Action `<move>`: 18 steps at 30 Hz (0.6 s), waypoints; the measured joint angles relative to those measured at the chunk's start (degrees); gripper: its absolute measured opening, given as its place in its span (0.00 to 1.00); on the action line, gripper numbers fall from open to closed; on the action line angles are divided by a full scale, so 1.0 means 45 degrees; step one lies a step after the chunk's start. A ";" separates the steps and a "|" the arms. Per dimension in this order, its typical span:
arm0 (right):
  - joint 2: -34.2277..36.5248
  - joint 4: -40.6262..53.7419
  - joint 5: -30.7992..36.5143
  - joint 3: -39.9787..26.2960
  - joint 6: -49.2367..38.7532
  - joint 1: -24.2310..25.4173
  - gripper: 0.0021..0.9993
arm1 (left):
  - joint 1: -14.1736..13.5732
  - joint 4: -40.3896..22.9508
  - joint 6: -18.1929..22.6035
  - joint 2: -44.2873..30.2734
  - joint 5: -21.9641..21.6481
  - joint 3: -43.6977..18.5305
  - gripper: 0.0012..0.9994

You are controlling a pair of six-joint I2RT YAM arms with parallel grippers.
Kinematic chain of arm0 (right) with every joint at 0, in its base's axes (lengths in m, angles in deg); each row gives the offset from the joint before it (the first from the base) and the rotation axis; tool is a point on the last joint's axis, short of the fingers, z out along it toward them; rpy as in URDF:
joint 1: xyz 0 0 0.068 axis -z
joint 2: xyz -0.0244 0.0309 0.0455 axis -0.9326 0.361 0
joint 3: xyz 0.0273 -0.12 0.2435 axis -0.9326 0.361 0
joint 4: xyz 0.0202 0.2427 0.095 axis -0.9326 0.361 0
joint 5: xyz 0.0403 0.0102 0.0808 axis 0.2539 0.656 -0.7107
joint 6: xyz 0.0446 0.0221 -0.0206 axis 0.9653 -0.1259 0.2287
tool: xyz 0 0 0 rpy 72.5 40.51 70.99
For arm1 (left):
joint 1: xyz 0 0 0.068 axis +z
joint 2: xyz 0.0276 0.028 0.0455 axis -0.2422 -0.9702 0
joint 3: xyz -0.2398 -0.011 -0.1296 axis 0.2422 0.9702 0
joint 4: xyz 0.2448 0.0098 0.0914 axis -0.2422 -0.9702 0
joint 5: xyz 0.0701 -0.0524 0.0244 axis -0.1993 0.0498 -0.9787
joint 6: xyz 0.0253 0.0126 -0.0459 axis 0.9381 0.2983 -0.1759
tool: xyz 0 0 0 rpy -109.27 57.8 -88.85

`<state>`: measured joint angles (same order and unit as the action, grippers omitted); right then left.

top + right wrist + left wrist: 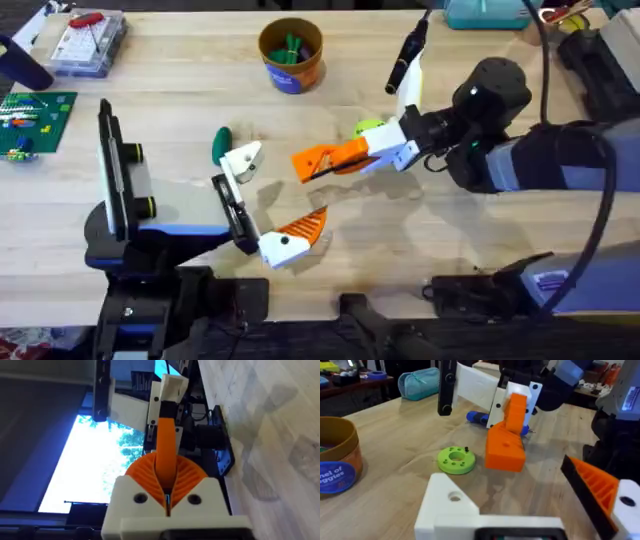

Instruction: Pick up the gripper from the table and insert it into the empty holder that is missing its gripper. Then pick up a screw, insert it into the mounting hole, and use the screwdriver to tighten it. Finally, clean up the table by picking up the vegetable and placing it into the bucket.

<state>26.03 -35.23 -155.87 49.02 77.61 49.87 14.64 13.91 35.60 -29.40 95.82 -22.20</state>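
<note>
Overhead alone: vegetable [221, 144] beside holder [241, 160].

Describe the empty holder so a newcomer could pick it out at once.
Start at the black body of my left gripper, over the left side of the wooden table, near its front edge. Its bar carries a bracket at each end. The holder is the bare white angular bracket at the far end, beside a green vegetable; the bracket at the near end carries an orange finger.
</note>
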 joint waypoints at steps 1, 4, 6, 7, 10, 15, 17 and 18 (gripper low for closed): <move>0.0000 0.0000 0.0022 0.0000 0.0000 -0.0053 0.00 | 0.0000 0.0000 0.0000 0.0000 0.0000 0.0000 0.99; 0.0000 0.0000 0.0190 0.0000 -0.0003 -0.0164 0.00 | 0.0000 0.0000 0.0000 -0.0003 0.0002 0.0000 0.99; 0.0003 0.0000 0.0403 0.0000 -0.0007 -0.0244 0.00 | 0.0000 0.0000 0.0000 0.0000 0.0000 0.0000 0.99; 0.0014 -0.0002 0.0509 0.0000 -0.0015 -0.0289 0.00 | 0.0000 0.0000 0.0000 0.0000 0.0002 0.0000 0.99; 0.0150 -0.0005 0.0710 0.0000 -0.0064 -0.0460 0.00 | 0.0000 0.0000 0.0000 0.0000 0.0002 0.0000 0.99; 0.0321 0.0005 0.0876 0.0000 -0.0090 -0.0551 0.00 | 0.0000 0.0000 0.0000 -0.0003 0.0000 0.0000 0.99; 0.0321 0.0003 0.0901 0.0000 -0.0090 -0.0559 0.00 | 0.0000 0.0000 0.0000 -0.0003 0.0002 0.0000 0.99; 0.0321 0.0005 0.0903 0.0000 -0.0090 -0.0563 0.00 | 0.0000 0.0000 0.0000 -0.0002 0.0000 0.0000 0.99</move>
<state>27.48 -35.21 -151.80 49.02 77.21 47.33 14.64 13.91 35.60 -29.41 95.82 -22.20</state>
